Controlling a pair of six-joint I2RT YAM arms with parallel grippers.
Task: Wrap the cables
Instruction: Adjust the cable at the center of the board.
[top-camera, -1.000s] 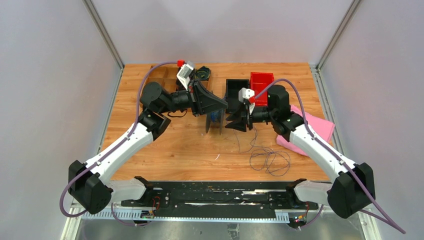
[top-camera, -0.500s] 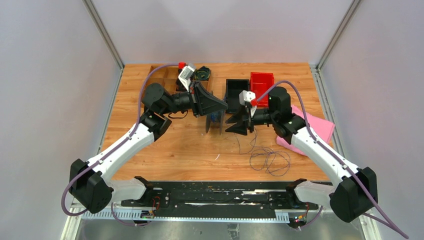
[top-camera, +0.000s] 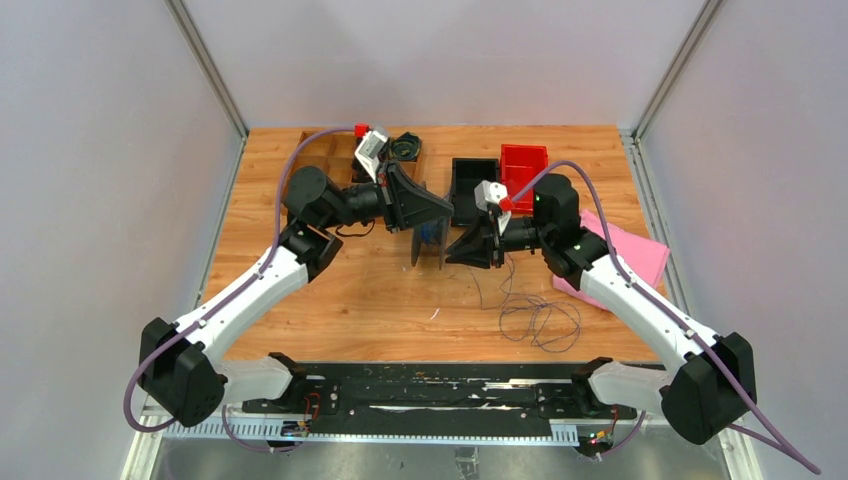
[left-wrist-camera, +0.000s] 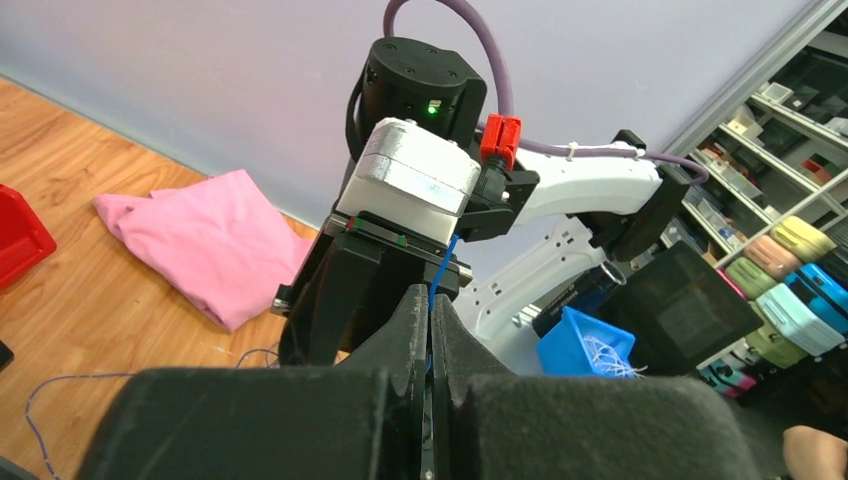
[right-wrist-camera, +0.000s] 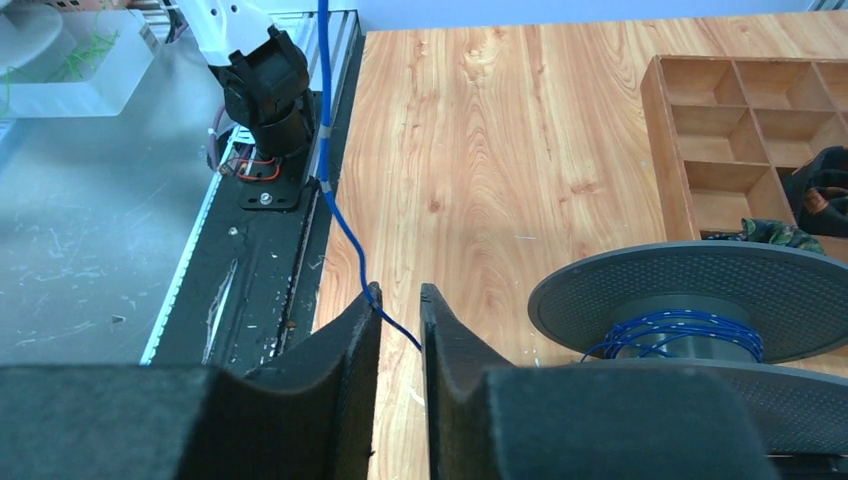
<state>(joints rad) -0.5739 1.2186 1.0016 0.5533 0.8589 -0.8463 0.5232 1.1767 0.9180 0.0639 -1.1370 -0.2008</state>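
The cable is a thin blue wire. Part of it is wound on the core of a grey spool, which stands on edge mid-table. Its slack lies in loops on the wood. My left gripper is shut, with the cable pinched between its tips, just above the spool. My right gripper faces it from the right. Its jaws stand narrowly apart, and the cable crosses the gap and rests on the left fingertip.
A pink cloth lies at the right. A red bin and a black bin stand behind the grippers. A wooden compartment tray at the back left holds a black coiled bundle.
My right gripper has barely moved, and its jaws have narrowed around the cable. The left gripper has stayed shut and barely moved.
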